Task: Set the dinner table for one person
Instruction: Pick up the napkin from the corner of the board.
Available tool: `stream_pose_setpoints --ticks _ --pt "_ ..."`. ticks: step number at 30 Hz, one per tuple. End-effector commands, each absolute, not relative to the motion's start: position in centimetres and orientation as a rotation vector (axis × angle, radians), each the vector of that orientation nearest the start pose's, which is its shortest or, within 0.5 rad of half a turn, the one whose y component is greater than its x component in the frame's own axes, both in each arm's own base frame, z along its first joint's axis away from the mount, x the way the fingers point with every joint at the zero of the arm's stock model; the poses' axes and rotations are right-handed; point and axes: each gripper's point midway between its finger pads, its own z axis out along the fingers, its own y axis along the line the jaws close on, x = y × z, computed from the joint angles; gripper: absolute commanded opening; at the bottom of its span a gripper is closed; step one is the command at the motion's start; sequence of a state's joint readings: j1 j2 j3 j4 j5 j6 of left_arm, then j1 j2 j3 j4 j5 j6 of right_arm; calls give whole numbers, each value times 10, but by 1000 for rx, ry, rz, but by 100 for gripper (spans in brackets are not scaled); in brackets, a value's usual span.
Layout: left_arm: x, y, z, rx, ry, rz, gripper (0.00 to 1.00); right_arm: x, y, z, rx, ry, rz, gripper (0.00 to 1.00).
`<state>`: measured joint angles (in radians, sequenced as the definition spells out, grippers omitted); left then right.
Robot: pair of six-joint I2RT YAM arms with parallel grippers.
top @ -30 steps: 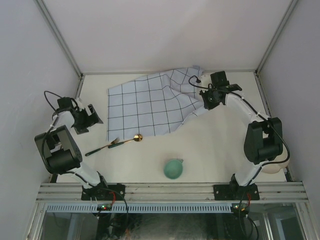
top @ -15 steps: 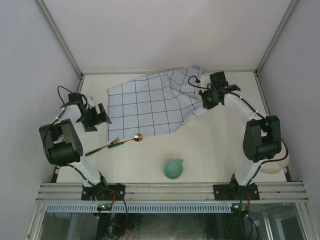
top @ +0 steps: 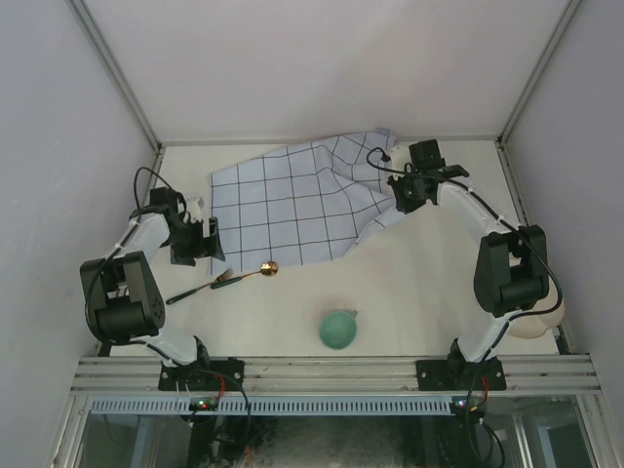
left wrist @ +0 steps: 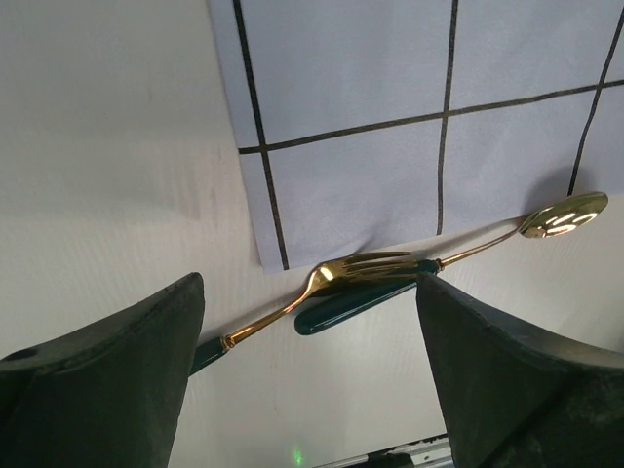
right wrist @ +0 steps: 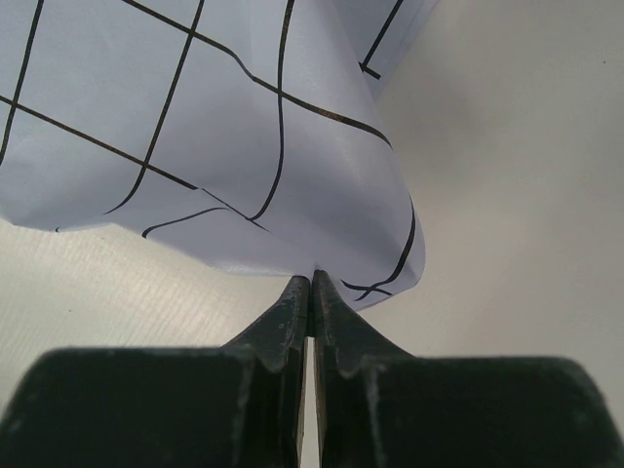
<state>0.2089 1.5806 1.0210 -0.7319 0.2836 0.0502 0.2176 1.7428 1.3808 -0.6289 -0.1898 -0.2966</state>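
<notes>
Left claw (top: 199, 239) has swung in from the left edge of the counter (top: 429, 273) and hangs spread by the near-left corner of the checked cloth (top: 292, 205). Right claw (top: 406, 194) is pressed together, pinching the cloth's right edge. The counter is cream-white, matte and plain, and lies beneath both arms. The left wrist view shows that the gold fork (left wrist: 356, 266) and spoon (left wrist: 565, 214) have teal handles.

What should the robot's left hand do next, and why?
Probably lower the open left gripper onto the checked cloth's near-left corner and pinch it. The right gripper is shut on the cloth's rumpled far-right side, so pulling both ends could spread it flat. Mind the fork lying right beside that corner.
</notes>
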Motion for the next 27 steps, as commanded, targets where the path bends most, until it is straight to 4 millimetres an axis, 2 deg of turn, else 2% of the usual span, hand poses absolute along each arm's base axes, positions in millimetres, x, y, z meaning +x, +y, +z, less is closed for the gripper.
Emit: stream_pose_setpoints --ticks 1,9,18,25,27 --pt "282 11 53 -24 2823 -276 92 413 112 137 -706 2366 191 0" --pt "279 10 35 -105 2893 -279 91 412 111 139 -709 2363 188 0" --pt "284 -5 26 -177 2892 -410 90 411 111 138 -708 2367 192 0" --pt "291 -11 19 -203 2883 -465 86 409 110 137 -702 2376 194 0" --pt "292 -13 16 -209 2883 -485 82 409 110 138 -702 2375 192 0"
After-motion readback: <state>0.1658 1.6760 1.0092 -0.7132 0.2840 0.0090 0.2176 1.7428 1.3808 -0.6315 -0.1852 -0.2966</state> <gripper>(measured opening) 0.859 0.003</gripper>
